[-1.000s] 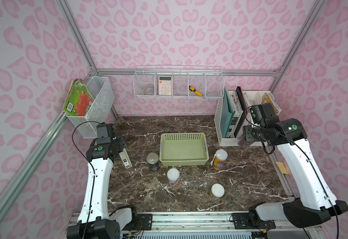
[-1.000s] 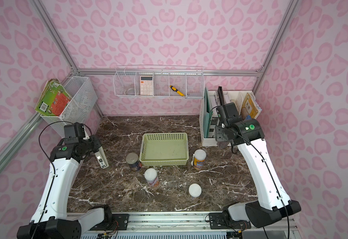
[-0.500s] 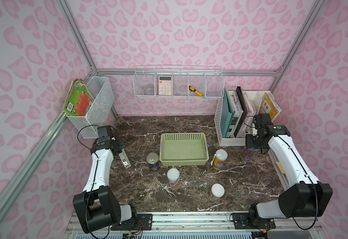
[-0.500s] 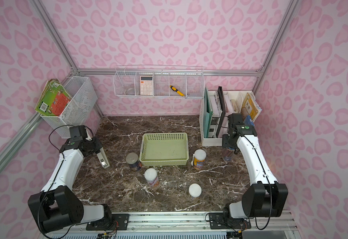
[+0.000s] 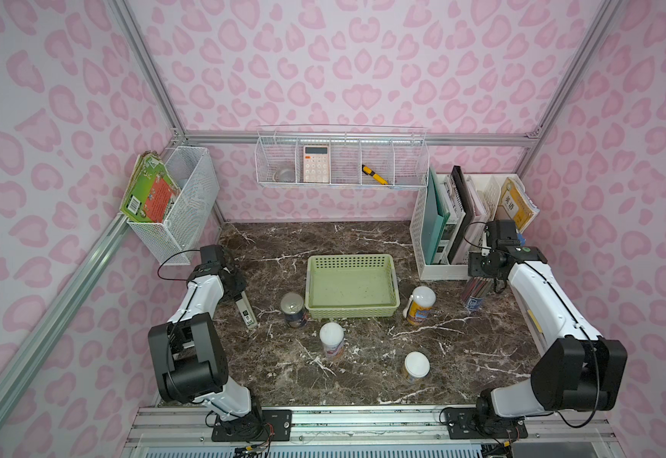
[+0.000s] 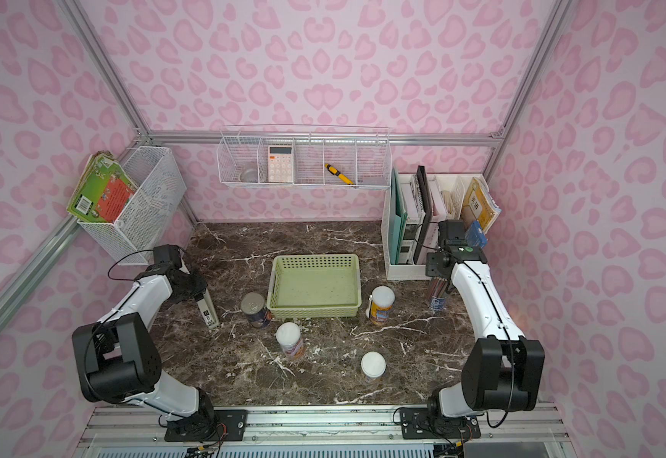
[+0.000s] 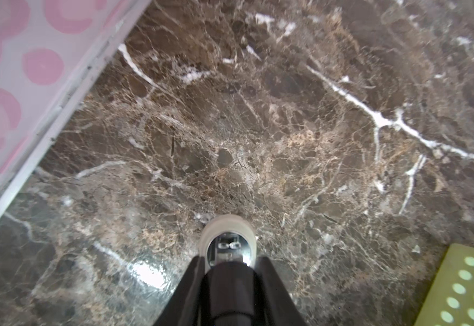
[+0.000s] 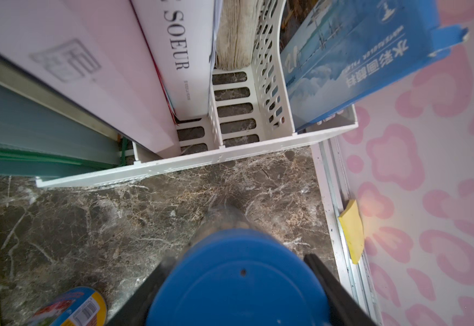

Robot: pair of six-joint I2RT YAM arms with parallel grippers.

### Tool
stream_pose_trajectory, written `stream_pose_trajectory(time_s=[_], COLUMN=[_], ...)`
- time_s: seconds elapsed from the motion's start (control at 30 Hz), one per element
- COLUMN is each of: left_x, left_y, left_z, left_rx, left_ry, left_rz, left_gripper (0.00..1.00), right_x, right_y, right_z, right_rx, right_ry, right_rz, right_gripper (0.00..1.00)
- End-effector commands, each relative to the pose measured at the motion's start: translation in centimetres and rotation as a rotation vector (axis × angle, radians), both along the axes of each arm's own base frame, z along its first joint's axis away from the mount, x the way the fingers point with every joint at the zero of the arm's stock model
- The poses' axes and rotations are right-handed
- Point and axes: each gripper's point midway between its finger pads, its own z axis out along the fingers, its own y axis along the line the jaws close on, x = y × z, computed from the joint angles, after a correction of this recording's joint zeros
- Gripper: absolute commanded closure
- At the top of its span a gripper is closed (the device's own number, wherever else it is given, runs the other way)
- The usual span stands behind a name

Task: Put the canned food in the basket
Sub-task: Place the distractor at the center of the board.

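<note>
Around the basket (image 5: 351, 259) stand four cans (image 5: 293, 310) — all outside; left end effector (image 7: 229, 259) clamps a stapler (image 5: 246, 313); right end effector (image 8: 240, 259) grips the jar (image 5: 474, 295).

Blue-lidded clear plastic jar (image 8: 238, 282): blurred, cut off.
Orange-yellow labelled round can (image 8: 69, 307): blurred, cut off.
Pale green perforated plastic basket (image 7: 461, 288): corner only.
Grey-white oblong object (image 5: 246, 311): too small to identify.

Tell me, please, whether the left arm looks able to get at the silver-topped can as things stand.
Probably not yet: the silver-topped can stands near with nothing between, but the left tool is shut on a stapler-like object, which it would need to put down first.
</note>
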Motion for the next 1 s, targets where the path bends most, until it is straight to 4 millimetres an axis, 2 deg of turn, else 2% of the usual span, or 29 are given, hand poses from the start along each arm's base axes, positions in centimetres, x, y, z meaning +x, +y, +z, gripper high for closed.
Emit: stream_pose_trajectory(time_s=[0.0,0.17,0.3,0.4,0.5,0.57,0.6,0.67,0.77,0.83,0.9,0.97], left_x=[0.6,0.4,0.3,0.1,0.1,0.0,0.1,0.2,0.5,0.4,0.2,-0.2], left_y=[0.0,-0.2,-0.5,-0.7,-0.9,-0.9,-0.9,-0.9,-0.7,-0.5,-0.4,-0.4], left_z=[-1.1,-3.6,-4.3,-5.2,-5.2,-4.9,-4.6,-3.6,-1.0,1.1,4.0,6.6], left_rx=[-0.016,-0.045,-0.059,-0.078,-0.092,-0.093,-0.092,-0.086,-0.066,-0.043,-0.019,0.005], left_ry=[-0.001,0.052,0.071,0.100,0.109,0.103,0.101,0.089,0.032,-0.001,-0.064,-0.125], left_rz=[0.007,0.009,0.007,0.009,0.007,0.009,0.012,0.015,0.021,0.031,0.037,0.039], left_gripper=[1.00,1.00,1.00,0.94,0.85,0.75,0.69,0.63,0.48,0.41,0.36,0.33], right_x=[-2.5,-2.9,-2.9,-2.9,-2.9,-2.9,-2.9,-2.8,-2.5,-2.3,-2.0,-1.5], right_y=[1.2,1.3,1.6,1.9,2.0,2.1,2.0,2.1,1.9,1.6,1.4,1.5], right_z=[-2.5,-2.7,-2.2,-1.7,-1.0,-0.5,-0.2,0.6,1.9,3.3,5.2,8.4], right_rx=[0.062,0.069,0.082,0.094,0.100,0.101,0.100,0.103,0.090,0.077,0.065,0.067], right_ry=[0.137,0.137,0.123,0.109,0.085,0.070,0.062,0.035,-0.004,-0.031,-0.083,-0.173], right_rz=[0.026,0.029,0.042,0.053,0.061,0.064,0.063,0.066,0.060,0.058,0.052,0.059], right_gripper=[0.61,0.50,0.31,0.23,0.15,0.05,0.01,0.00,0.00,0.00,0.00,0.00])
